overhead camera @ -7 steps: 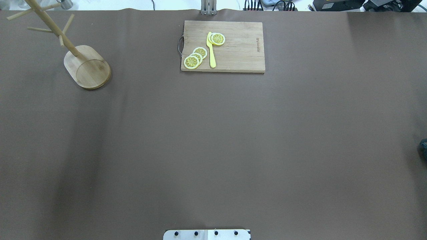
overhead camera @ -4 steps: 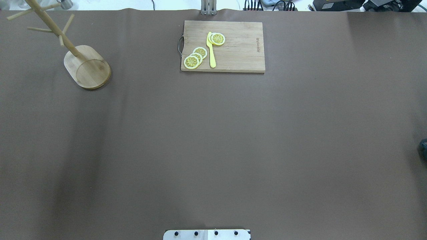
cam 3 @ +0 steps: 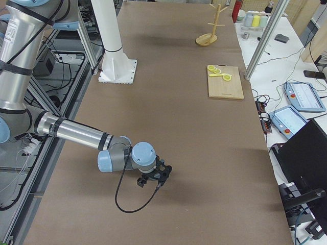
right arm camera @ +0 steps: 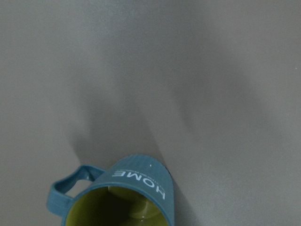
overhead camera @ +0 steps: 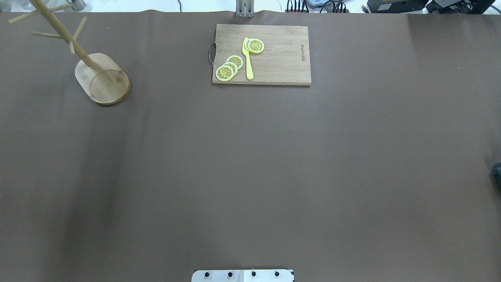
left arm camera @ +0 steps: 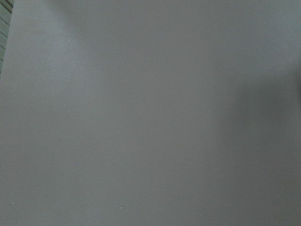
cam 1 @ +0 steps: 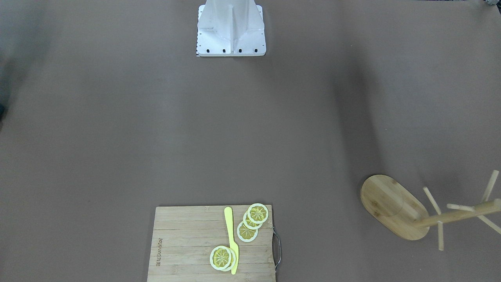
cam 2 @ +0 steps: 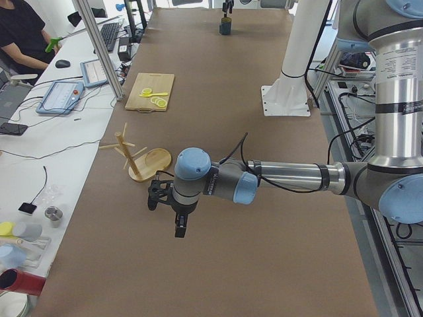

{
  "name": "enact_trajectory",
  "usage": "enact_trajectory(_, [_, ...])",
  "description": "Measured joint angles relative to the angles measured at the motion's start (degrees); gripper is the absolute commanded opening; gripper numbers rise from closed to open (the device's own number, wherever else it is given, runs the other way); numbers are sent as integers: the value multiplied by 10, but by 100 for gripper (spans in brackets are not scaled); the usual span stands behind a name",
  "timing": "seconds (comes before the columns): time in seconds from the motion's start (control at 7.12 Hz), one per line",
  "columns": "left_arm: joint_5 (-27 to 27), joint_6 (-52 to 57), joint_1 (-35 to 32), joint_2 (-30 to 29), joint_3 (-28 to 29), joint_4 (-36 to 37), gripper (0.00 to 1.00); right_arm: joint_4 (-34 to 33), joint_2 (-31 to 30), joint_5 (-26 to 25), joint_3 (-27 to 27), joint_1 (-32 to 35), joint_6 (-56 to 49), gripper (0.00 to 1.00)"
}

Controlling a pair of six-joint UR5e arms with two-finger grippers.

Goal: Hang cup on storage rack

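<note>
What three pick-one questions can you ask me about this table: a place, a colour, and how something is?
1. Where does the yellow knife lie? A on the cutting board B on the floor C on a plate
2. What colour is the mug's inside? A red B yellow-green C white
3. How are the mug tree's pegs? A bare B holding one mug C holding two mugs
Answers: 1 A, it lies among lemon slices there; 2 B, the right wrist view shows it; 3 A, nothing hangs there.
</note>
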Motion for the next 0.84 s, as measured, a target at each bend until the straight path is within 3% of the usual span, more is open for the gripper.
enact_trajectory(0.28, [0, 0, 0, -1, 1, 0, 98, 14, 2, 1, -11, -11, 9, 98])
enact_trajectory(0.42, [0, 0, 0, -1, 1, 0, 98, 22, 2, 1, -16, -16, 9, 83])
enact_trajectory(0.56, [0, 0, 0, -1, 1, 0, 98, 32, 2, 3, -21, -21, 10, 12])
enact_trajectory(0.7, [0, 0, 0, -1, 2, 0, 98, 37, 3, 3, -24, -26, 12, 0])
enact_trajectory(0.84, [0, 0, 0, -1, 2, 1, 98, 39, 5, 3, -25, -30, 12, 0])
